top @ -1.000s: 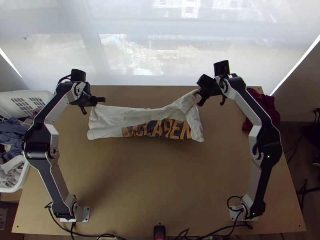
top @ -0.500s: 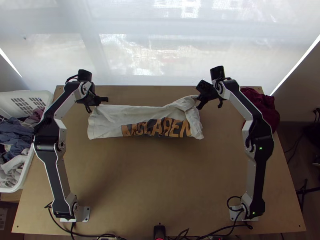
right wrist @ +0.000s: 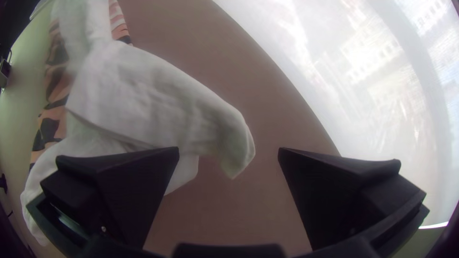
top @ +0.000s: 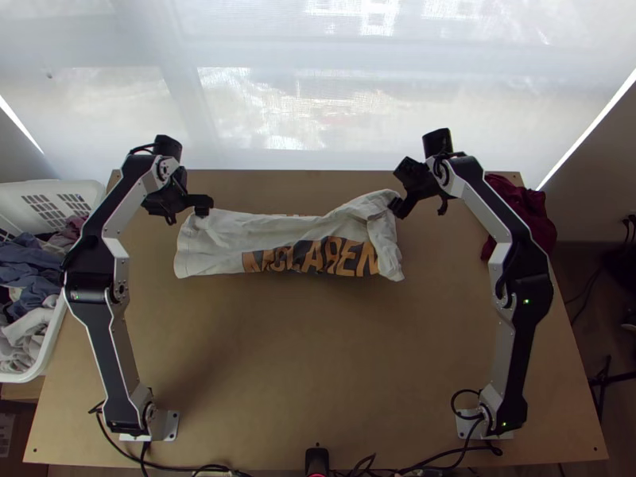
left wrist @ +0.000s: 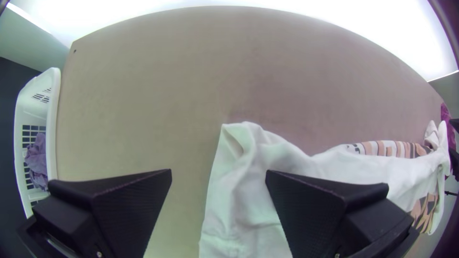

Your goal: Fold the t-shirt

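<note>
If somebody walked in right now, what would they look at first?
Probably the white t-shirt with big orange letters, lying in a long, rumpled strip across the table's far half. Next, the open black grippers, the left one and the right one, one at each end of it. Then maybe the dark red cloth at the table's far right.

1. Top view: high over the near edge of the table point(top: 318, 358), farthest off, looking steeply down and towards the bright window point(top: 278, 95).
2. Left wrist view: close above the left end of the t-shirt point(top: 278, 229).
3. Right wrist view: close above its right end.
4. All three share t-shirt, table and window; top and left wrist share the basket point(top: 89, 189).
</note>
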Motion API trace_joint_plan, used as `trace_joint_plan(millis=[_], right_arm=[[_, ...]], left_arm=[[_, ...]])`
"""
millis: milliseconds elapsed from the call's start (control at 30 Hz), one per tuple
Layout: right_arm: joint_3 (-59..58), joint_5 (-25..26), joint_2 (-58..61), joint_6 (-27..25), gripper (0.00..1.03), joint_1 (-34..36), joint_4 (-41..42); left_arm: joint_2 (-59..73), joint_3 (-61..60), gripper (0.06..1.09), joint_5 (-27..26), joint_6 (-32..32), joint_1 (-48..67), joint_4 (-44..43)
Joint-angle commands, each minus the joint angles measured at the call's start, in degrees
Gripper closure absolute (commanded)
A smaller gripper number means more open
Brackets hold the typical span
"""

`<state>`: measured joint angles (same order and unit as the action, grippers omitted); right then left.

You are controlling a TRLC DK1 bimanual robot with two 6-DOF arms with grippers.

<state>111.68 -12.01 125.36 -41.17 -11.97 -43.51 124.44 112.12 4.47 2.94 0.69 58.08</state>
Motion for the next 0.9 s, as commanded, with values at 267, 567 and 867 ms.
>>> trace_joint_plan(millis=[267,567,867], right_arm=[[-2.4,-0.1,-13.0,1.0,0.04,-3.5,-0.1],[-6.4,-0.1,-15.9,2.1,0.04,-13.3,-0.1],[-11.4,0.0,-13.7,2.0,0.04,-21.4,0.4]], left_arm=[[-9.0,-6.9,0.11,-3.4,1.0,-0.4,8.5],[-5.8,-6.9,0.11,-4.4,3.0,1.7,5.2],[-2.9,-6.6,0.11,-2.2,3.9,1.8,3.2]])
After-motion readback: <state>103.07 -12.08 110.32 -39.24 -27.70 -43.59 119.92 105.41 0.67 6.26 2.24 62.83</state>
